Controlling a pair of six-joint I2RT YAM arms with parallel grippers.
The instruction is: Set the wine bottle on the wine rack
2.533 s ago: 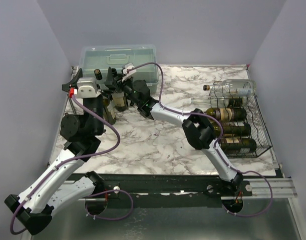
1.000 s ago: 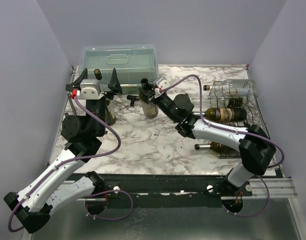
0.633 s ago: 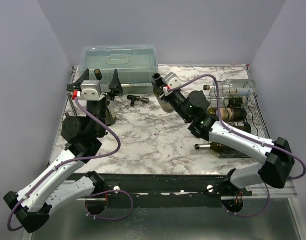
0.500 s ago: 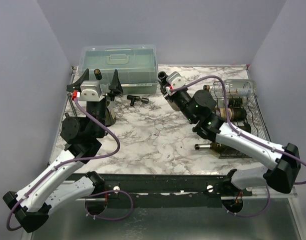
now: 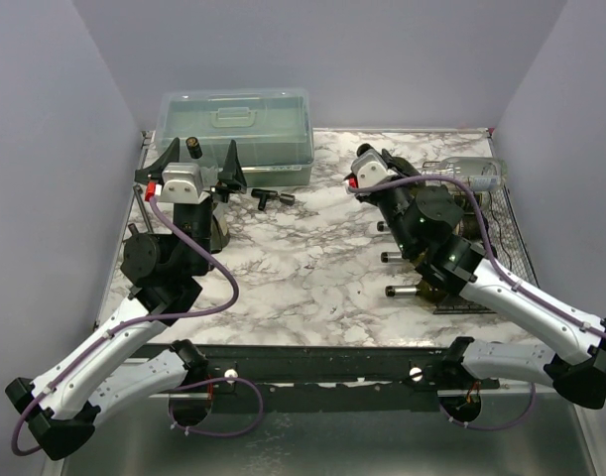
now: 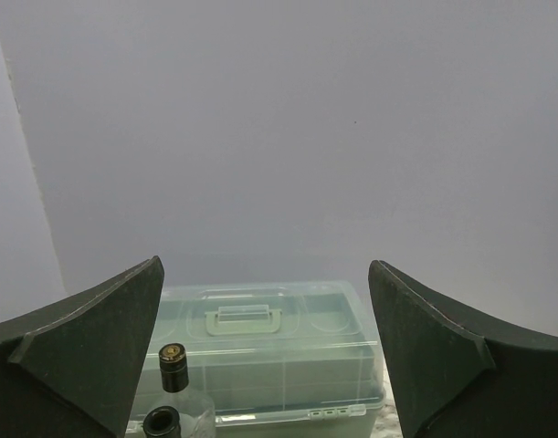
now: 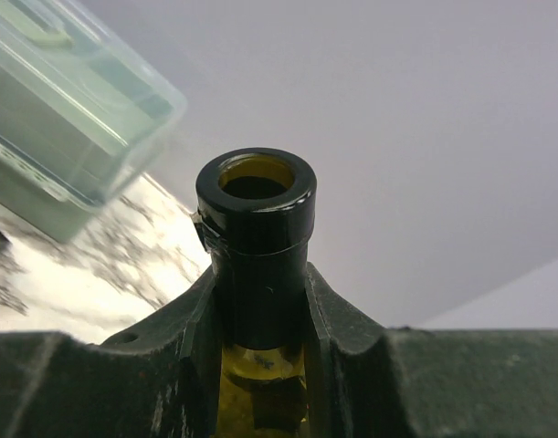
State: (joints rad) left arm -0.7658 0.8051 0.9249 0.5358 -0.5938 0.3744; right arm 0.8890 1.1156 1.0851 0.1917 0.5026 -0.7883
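My right gripper [image 5: 367, 167] is shut on the black-capped neck of the wine bottle [image 7: 257, 228], whose yellow-green glass shows between the fingers [image 7: 333, 315]. It holds the bottle above the table, just left of the black wire wine rack [image 5: 509, 260]. In the top view the wrist hides most of the bottle. The rack holds several dark bottles lying flat and a clear bottle [image 5: 469, 175] on top. My left gripper [image 5: 195, 164] is open and empty above two upright bottles [image 6: 172, 367] at the back left.
A translucent grey-green plastic box with a handle [image 5: 233, 123] stands at the back left and also shows in the left wrist view [image 6: 279, 356]. A small black part [image 5: 269, 197] lies on the marble table [image 5: 303, 268]. Bottle necks [image 5: 400, 291] stick out left of the rack.
My right arm has carried the wine bottle from beside the left gripper rightward across the table to just left of the rack. The left gripper has stayed open in place.
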